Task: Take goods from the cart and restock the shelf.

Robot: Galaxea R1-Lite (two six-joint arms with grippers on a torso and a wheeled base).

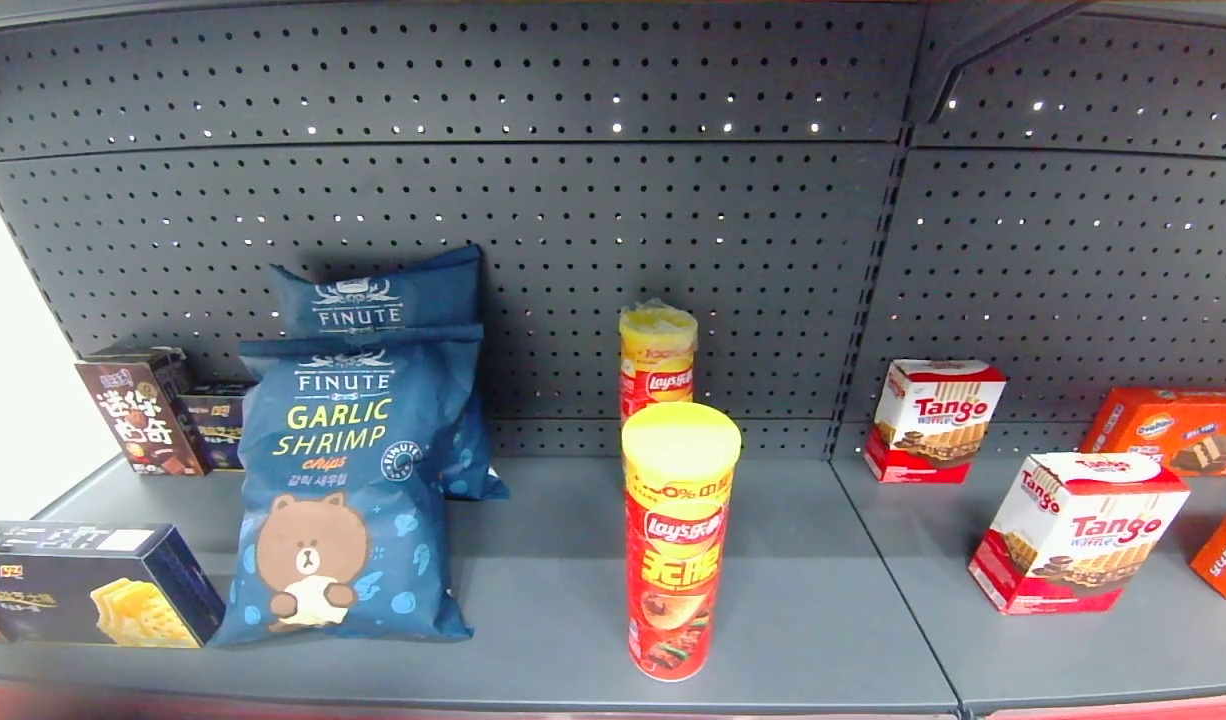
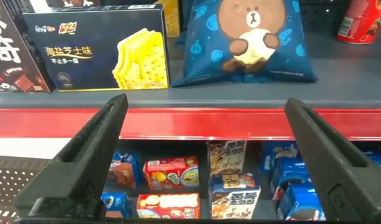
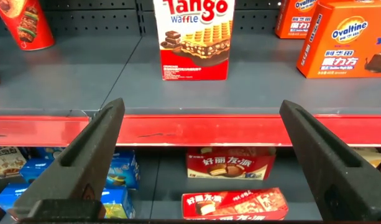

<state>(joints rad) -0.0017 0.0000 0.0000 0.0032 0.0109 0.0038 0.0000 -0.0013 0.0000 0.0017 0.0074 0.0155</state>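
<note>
The grey shelf [image 1: 793,600] holds a red chips can [image 1: 678,540] with a yellow lid at the front middle, and a second can [image 1: 657,360] behind it. My left gripper [image 2: 206,102] hangs open with nothing between its fingers, in front of the shelf's red edge [image 2: 202,121]. It faces a dark cracker box [image 2: 97,50] and a blue shrimp chips bag [image 2: 249,40]. My right gripper [image 3: 202,104] is also open and holds nothing. It stands before the red edge [image 3: 196,129], facing a red-and-white wafer box [image 3: 195,37].
Two blue chip bags [image 1: 343,500] lean at the left beside dark boxes [image 1: 138,410]. Two wafer boxes [image 1: 1073,545] and orange boxes [image 1: 1173,430] stand at the right. Free shelf room lies on either side of the cans. A lower shelf carries several small boxes [image 2: 171,174] and red boxes [image 3: 230,165].
</note>
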